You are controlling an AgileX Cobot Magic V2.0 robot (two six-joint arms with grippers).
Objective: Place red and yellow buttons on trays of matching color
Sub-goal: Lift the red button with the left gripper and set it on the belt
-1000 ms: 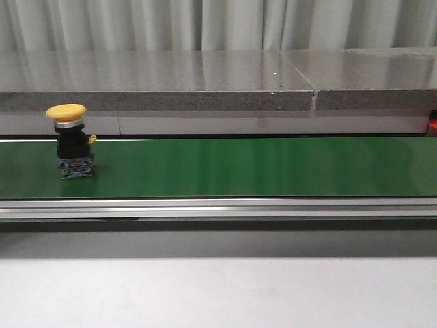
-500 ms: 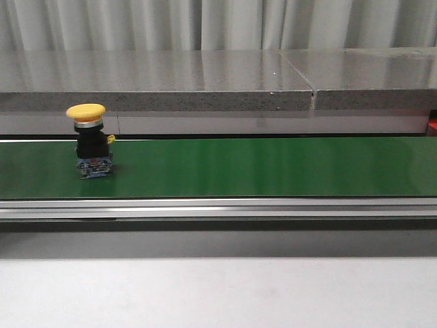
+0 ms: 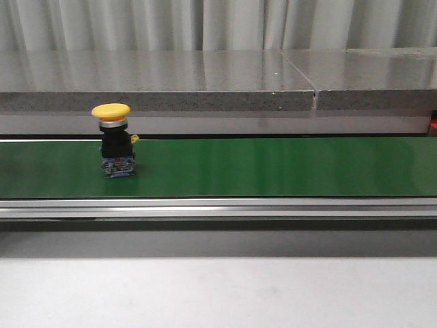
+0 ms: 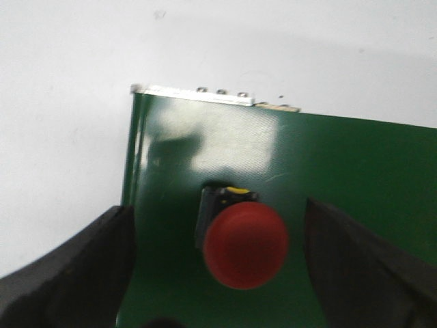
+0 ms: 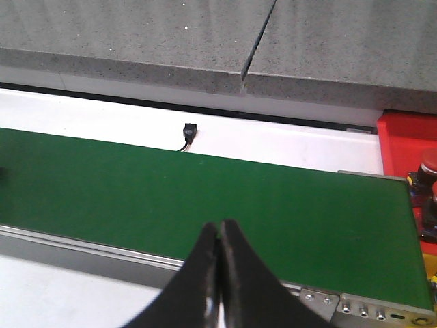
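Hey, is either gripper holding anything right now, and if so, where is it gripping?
Nothing is held. The left gripper is open, its fingers apart on either side of the red button without touching it. The right gripper is shut on nothing.

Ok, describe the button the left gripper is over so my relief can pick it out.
Find the green belt where it ends at a metal edge. Near that end, between the open left gripper's fingers, stands the red button. Its round red cap sets it apart from the yellow button.

- Pale pleated curtain [image 3: 205, 24] hangs across the far wall.
- Grey speckled stone ledge [image 3: 157, 82] runs left to right, one seam right of centre.
- Soft light reflects off the ledge.
- White tabletop [image 3: 218, 294] lies nearest.
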